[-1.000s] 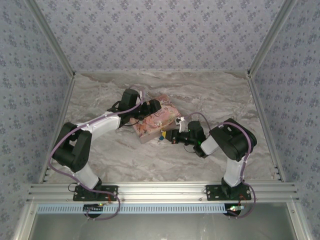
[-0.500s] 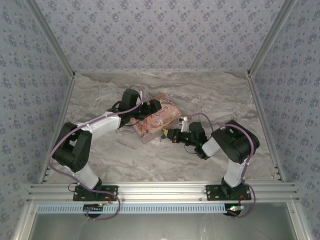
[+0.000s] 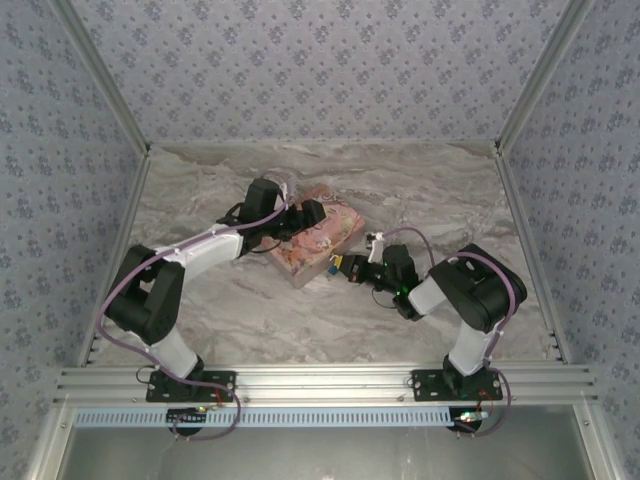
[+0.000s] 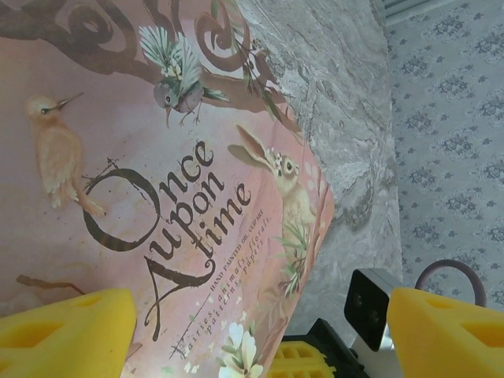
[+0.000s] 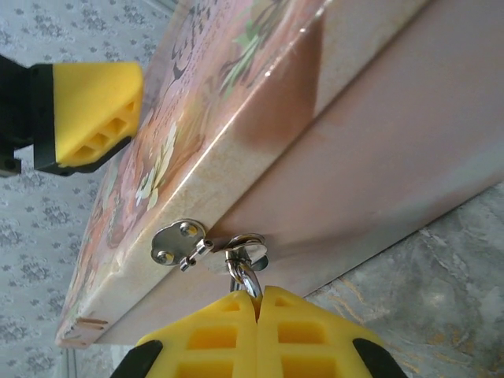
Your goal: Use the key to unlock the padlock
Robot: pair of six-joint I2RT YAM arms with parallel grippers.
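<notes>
The tin (image 3: 322, 240) lies on the table (image 3: 450, 190), a little left of centre. The left gripper (image 3: 306, 215) sits over its lid from the left. At the tin's near right side, the right gripper (image 3: 342, 267) meets the hasp (image 5: 177, 240), with the padlock (image 5: 246, 277) hanging there.

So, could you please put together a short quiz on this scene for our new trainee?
1. True or false: the fingers of the right gripper stand wide apart.
2. The left gripper is over which thing? A) a blue bowl B) the pink tin C) a wooden tray
3. Fill in: the padlock, hooked by its shackle through the tin's hasp, meets the tips of the ____ gripper's fingers.
Key: 1 false, they are shut. 2 B. 3 right.
</notes>
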